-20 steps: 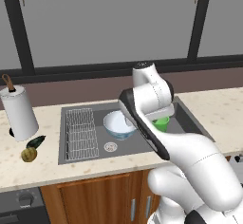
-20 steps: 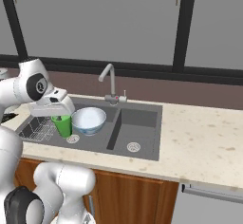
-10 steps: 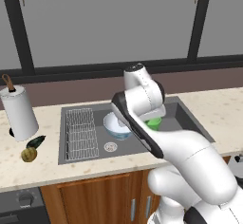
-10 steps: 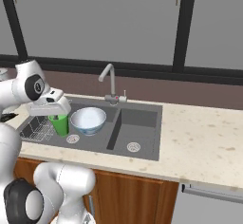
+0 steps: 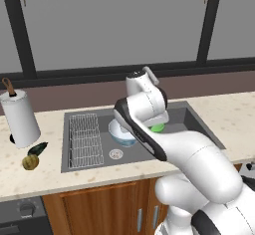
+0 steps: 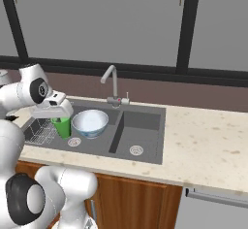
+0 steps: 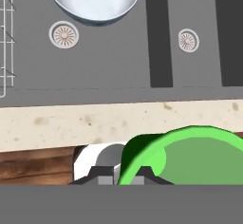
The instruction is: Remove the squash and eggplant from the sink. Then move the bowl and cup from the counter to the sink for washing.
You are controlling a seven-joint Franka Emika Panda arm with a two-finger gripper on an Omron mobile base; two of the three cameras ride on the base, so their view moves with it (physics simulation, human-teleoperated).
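The gripper [image 6: 60, 118] has the green cup [image 6: 61, 126] pinched by its rim, fingers clamped tight on the wall, and it hangs upright in front of the sink [image 6: 140, 118], over the counter's front edge. Beyond it, the bowl [image 6: 90, 122] sits in the left basin, near the round drain [image 6: 74, 141]. The wire rack [image 5: 85, 138] lies along the basin's far left side. Further out on the counter [image 5: 30, 179], the squash [image 5: 30, 163] and the eggplant [image 5: 38, 149] lie touching, near the paper towel roll [image 5: 20, 119]. Behind the sink stands the faucet [image 6: 113, 83].
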